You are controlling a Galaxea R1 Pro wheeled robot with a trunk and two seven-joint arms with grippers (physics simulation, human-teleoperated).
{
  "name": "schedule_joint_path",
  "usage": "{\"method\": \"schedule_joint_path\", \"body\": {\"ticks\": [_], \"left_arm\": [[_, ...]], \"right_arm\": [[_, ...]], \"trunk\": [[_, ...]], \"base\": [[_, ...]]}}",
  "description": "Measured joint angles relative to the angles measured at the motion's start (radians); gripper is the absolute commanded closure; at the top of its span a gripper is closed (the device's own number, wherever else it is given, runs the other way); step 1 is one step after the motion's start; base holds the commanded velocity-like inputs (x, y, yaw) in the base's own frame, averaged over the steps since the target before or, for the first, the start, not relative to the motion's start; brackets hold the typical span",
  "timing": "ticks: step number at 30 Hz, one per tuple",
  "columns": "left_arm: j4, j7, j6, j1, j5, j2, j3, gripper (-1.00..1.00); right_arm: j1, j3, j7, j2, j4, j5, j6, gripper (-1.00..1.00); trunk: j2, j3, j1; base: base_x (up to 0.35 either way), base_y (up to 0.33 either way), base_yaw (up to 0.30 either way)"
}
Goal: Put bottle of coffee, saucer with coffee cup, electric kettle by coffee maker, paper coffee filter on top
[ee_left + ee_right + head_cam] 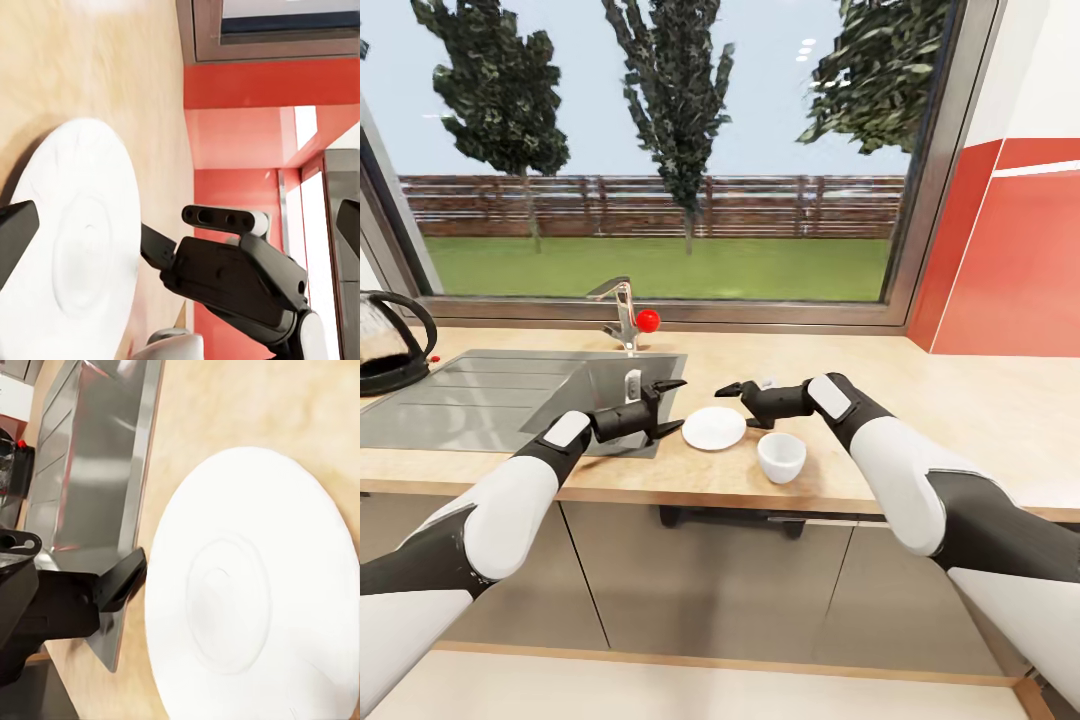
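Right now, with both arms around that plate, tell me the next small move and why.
Probably bring the right end effector down to the cup and grasp it. The cup stands on the counter beside the plate, not on it. Both end effectors look open and empty; the left end effector is at the plate's other side.

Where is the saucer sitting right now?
In the head view the saucer lies empty on the kitchen countertop, between the left gripper and right gripper, just right of the sink, with the coffee cup beside it.
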Motion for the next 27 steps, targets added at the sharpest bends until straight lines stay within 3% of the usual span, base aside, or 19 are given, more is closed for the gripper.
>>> {"method": "schedule_joint_path", "body": {"ticks": [7,12,14,27], "left_arm": [[-0.001,0.004,0.001,0.0,0.005,-0.001,-0.008,-1.0],[-0.011,0.004,0.004,0.0,0.018,0.001,-0.069,-1.0],[-0.014,0.005,0.005,0.0,0.018,0.002,-0.077,-1.0],[-0.029,0.006,0.002,0.0,0.004,0.005,-0.093,-1.0]], "right_arm": [[0.0,0.0,0.0,0.005,0.0,0.0,0.0,-1.0],[0.0,0.0,0.0,0.005,0.0,-0.001,0.0,-1.0],[0.0,0.0,0.0,0.005,0.0,-0.001,-0.001,-1.0],[0.0,0.0,0.0,0.008,0.0,-0.001,-0.002,-1.0]], "trunk": [[0.0,0.0,0.0],[0.0,0.0,0.0],[0.0,0.0,0.0],[0.0,0.0,0.0]], "base": [[0.0,0.0,0.0],[0.0,0.0,0.0],[0.0,0.0,0.0],[0.0,0.0,0.0]]}}
